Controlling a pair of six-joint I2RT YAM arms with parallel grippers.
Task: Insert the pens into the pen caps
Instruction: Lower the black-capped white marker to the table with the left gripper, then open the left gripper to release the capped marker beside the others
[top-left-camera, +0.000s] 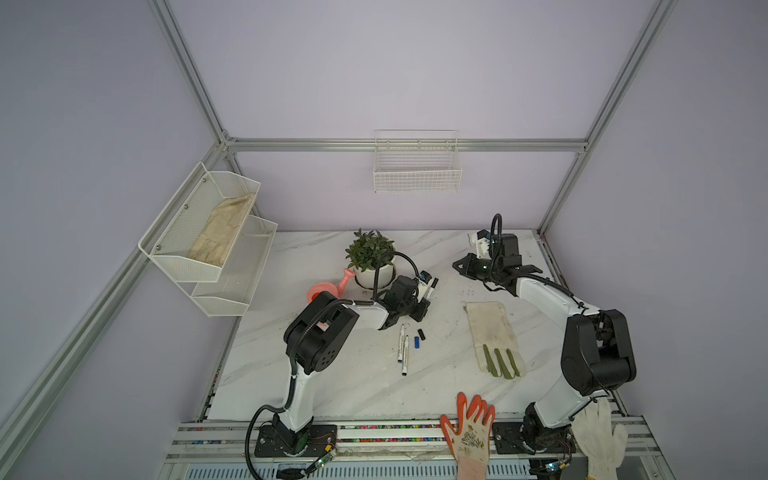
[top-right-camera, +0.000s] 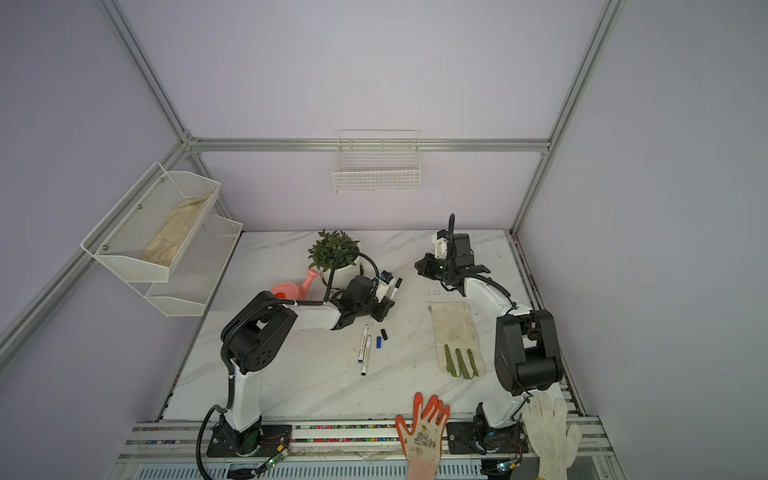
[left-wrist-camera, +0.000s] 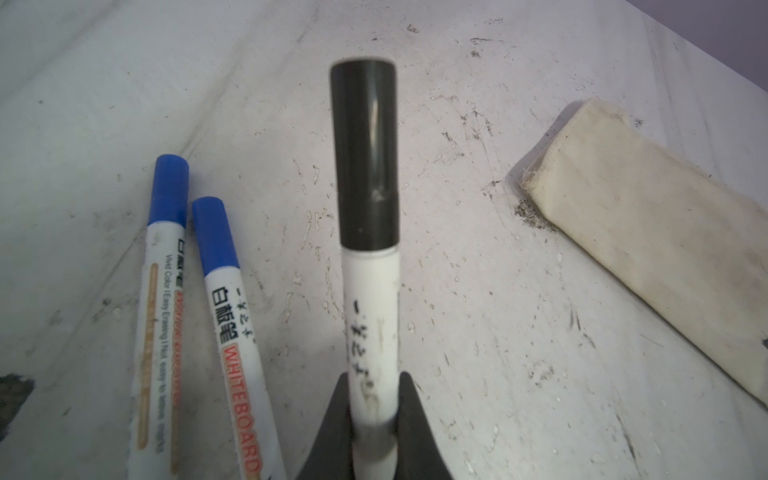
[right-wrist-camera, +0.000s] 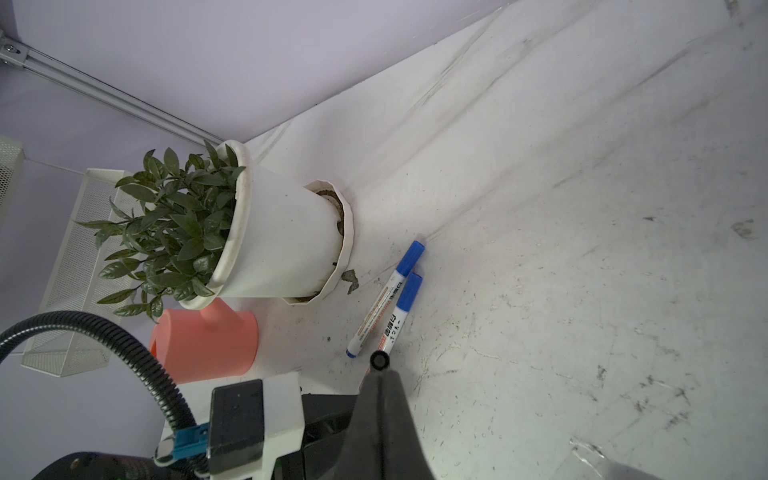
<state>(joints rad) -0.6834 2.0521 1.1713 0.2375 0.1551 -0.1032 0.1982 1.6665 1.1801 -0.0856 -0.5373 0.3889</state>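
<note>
Both top views: left claw (top-left-camera: 427, 291) at centre, clamped tight on black-capped pen (top-left-camera: 432, 285), held above tabletop (top-left-camera: 332, 382). Its cap was seated, so probably due for setting down. Two bare pens (top-left-camera: 401, 345) lay below, blue cap (top-left-camera: 417, 342) and black cap (top-left-camera: 422, 334) loose beside. Right claw (top-left-camera: 459, 264) upper right, parked clear.
Left wrist: fingers (left-wrist-camera: 332, 415) pinched barrel; two blue-capped pens (left-wrist-camera: 230, 316) lower left.
Right wrist: claw shut, nothing seen held.

Left arm (top-left-camera: 368, 316) and right arm (top-left-camera: 540, 296) outstretched, both jaws closed.

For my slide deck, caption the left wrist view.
Left fingers grip a black-capped pen; two blue-capped pens lie on the table.
</note>
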